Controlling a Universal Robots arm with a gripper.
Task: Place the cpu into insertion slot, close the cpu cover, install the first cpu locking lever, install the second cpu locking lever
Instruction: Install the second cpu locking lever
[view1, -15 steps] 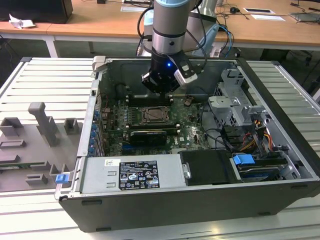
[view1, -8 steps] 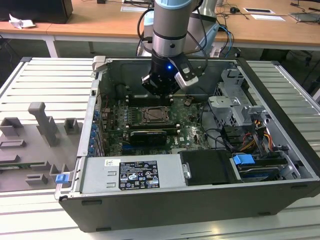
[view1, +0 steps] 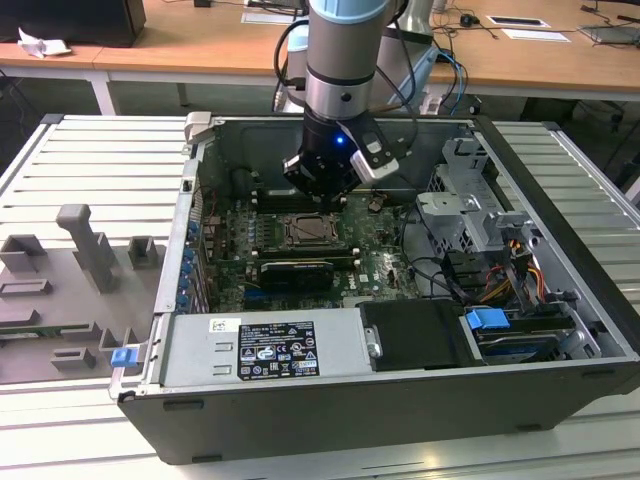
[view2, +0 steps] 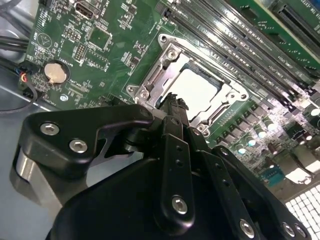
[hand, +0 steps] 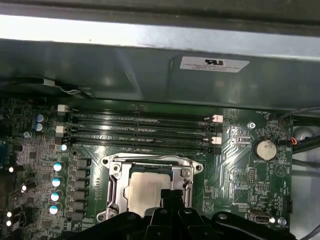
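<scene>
The cpu (hand: 146, 192) already sits in the slot (hand: 116, 186) with the cover (view2: 231, 94) down over it, and the empty hand (view2: 172, 102), fingers pinched together, hovers at the socket's edge, so the levers likely need pressing home.

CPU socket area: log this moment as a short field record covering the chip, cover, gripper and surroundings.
cpu: silvery chip lying flat inside the insertion slot, seen in both wrist views
cpu cover: metal frame lying down around the chip, its window showing the chip's top
gripper: just above the socket's edge, holding nothing; fingertips close together
memory slots: long dark rows running beside the socket
coin cell: round battery on the green board
computer case: open, lying on its side on the slatted table
</scene>
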